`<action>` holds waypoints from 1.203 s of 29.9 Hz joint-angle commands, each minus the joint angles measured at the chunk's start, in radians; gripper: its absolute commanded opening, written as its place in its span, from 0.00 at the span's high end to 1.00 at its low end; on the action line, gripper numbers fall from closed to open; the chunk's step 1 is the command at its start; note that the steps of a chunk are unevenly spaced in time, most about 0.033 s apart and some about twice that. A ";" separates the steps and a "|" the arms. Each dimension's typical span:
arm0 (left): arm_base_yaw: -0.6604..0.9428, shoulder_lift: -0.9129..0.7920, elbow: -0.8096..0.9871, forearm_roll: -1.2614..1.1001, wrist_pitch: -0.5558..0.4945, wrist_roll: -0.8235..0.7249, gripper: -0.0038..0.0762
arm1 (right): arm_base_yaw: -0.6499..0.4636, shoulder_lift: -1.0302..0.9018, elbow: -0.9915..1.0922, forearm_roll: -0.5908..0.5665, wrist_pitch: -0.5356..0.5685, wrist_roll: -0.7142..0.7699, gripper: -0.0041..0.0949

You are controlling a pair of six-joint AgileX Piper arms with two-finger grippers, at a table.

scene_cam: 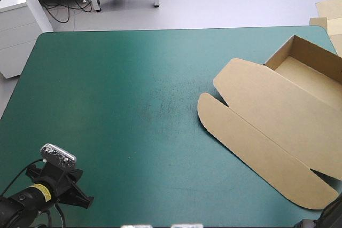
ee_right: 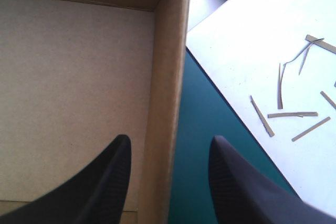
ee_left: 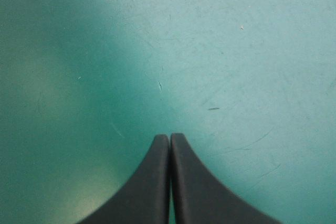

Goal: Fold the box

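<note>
The brown box [scene_cam: 278, 116] lies at the table's right side as an open tray with its lid flat, the lid reaching toward the table's middle and near edge. The tray's raised walls [scene_cam: 315, 52] stand at the far right. My left gripper [scene_cam: 84, 201] is at the near left corner, far from the box. In the left wrist view it [ee_left: 169, 137] is shut over bare teal-green cover. My right gripper [ee_right: 169, 139] is open and straddles a side wall [ee_right: 168, 51] of the tray, one finger over the tray's floor [ee_right: 73, 77], the other outside it.
The teal-green cover [scene_cam: 133, 105] spreads wide between my left gripper and the box. Beyond the table's right edge lies a white surface [ee_right: 252, 40] with several thin brown board strips [ee_right: 291, 114]. More brown board [scene_cam: 328, 12] shows past the far right corner.
</note>
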 commanded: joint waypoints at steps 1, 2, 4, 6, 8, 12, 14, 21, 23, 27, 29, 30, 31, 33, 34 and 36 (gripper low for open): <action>-0.006 0.001 -0.048 -0.006 -0.017 -0.006 0.96 | -0.003 -0.094 -0.025 -0.035 0.016 -0.008 0.49; -0.006 0.001 -0.048 -0.016 -0.017 -0.006 0.96 | -0.003 -0.105 -0.025 -0.035 0.016 -0.008 0.49; -0.006 0.001 -0.046 -0.050 0.012 -0.002 0.96 | -0.003 -0.132 -0.025 -0.035 0.016 -0.008 0.49; -0.006 -0.001 -0.046 -0.081 0.056 0.035 0.96 | -0.003 -0.163 -0.025 -0.031 0.016 -0.019 0.49; -0.006 -0.012 -0.046 -0.108 0.072 0.066 0.96 | -0.003 -0.204 -0.019 0.021 0.016 -0.070 0.52; -0.006 -0.056 -0.046 -0.117 0.057 0.076 0.96 | -0.003 -0.294 0.019 0.138 0.016 -0.139 0.77; -0.006 -0.082 -0.046 -0.115 0.061 0.076 0.96 | -0.003 -0.346 0.053 0.180 0.016 -0.170 0.95; -0.006 -0.163 -0.011 -0.108 -0.006 0.024 0.96 | 0.011 -0.582 0.247 0.220 0.014 -0.188 0.96; -0.006 -0.172 -0.015 -0.102 -0.002 0.020 0.96 | 0.039 -0.654 0.328 0.215 0.007 -0.188 0.96; -0.006 -0.182 -0.015 -0.105 0.000 0.020 0.96 | 0.159 -0.838 0.492 0.215 -0.019 -0.191 0.96; -0.006 -0.184 -0.015 -0.105 0.000 0.020 0.96 | 0.246 -0.936 0.578 0.215 -0.015 -0.203 0.96; -0.006 -0.184 -0.015 -0.105 0.000 0.020 0.96 | 0.282 -0.977 0.614 0.215 -0.011 -0.212 0.96; -0.006 -0.184 -0.015 -0.105 0.000 0.020 0.96 | 0.317 -1.020 0.657 0.217 -0.004 -0.216 0.96; -0.006 -0.184 -0.015 -0.108 0.002 0.020 0.96 | 0.399 -1.125 0.741 0.217 0.014 -0.216 0.96; -0.006 -0.184 -0.015 -0.112 0.002 0.020 0.96 | 0.424 -1.178 0.783 0.217 0.014 -0.209 0.96; -0.006 -0.184 -0.015 -0.112 0.003 0.020 0.96 | 0.452 -1.278 0.854 0.217 0.006 -0.204 0.96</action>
